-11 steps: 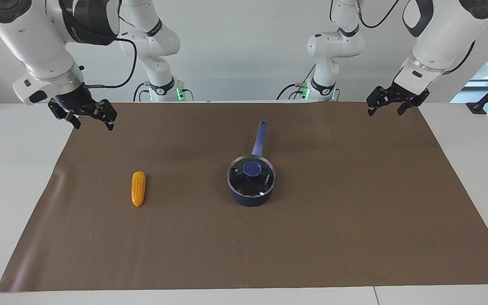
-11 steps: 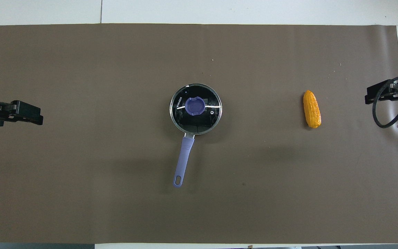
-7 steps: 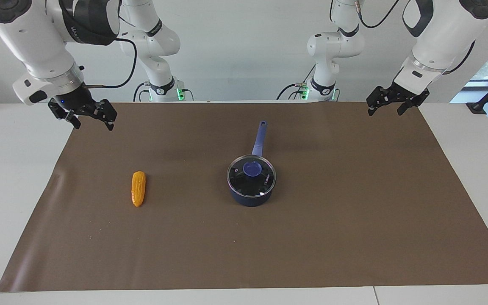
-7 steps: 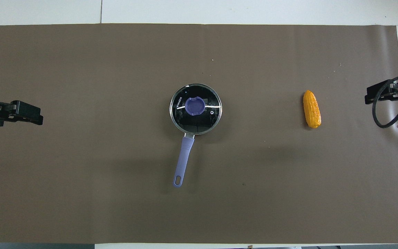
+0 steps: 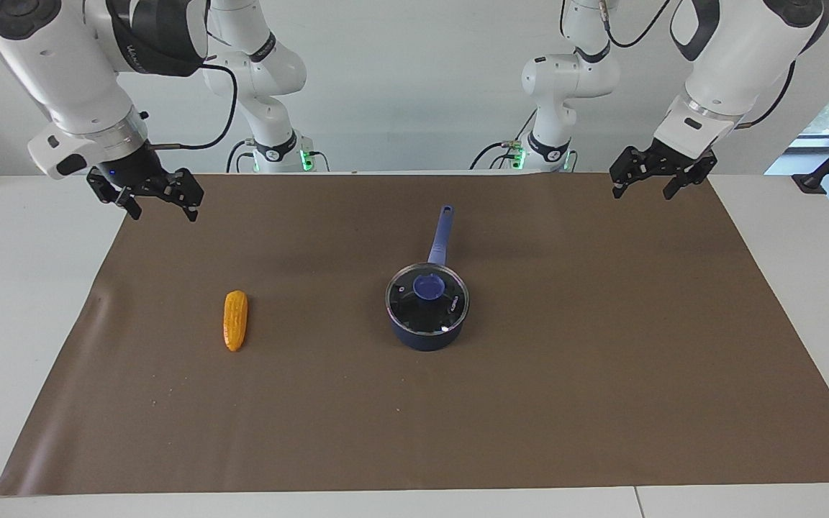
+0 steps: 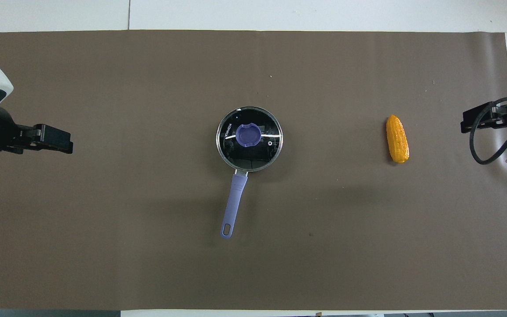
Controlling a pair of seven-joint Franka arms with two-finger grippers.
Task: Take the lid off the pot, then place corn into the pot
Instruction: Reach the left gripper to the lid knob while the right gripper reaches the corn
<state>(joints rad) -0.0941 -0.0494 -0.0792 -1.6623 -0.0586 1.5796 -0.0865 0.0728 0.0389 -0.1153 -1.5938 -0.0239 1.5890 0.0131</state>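
The dark blue pot (image 5: 425, 337) stands mid-mat, its long lighter-blue handle (image 6: 234, 200) pointing toward the robots. The clear glass lid (image 5: 446, 307) with the blue knob (image 6: 248, 134) sits on the pot and closes it. The yellow-orange corn (image 5: 235, 319) lies on the mat toward the right arm's end, also seen from above as the corn (image 6: 397, 138). My right gripper (image 5: 162, 208) hangs open over the mat's edge at that end, well apart from the corn. My left gripper (image 5: 641, 188) hangs open over the mat's edge at the left arm's end.
A brown mat (image 5: 565, 374) covers most of the white table (image 5: 19, 302). Nothing else lies on the mat besides the pot and the corn.
The left gripper has moved inward over the mat toward the pot. The right gripper has shifted slightly inward too. Pot, lid and corn have not moved.
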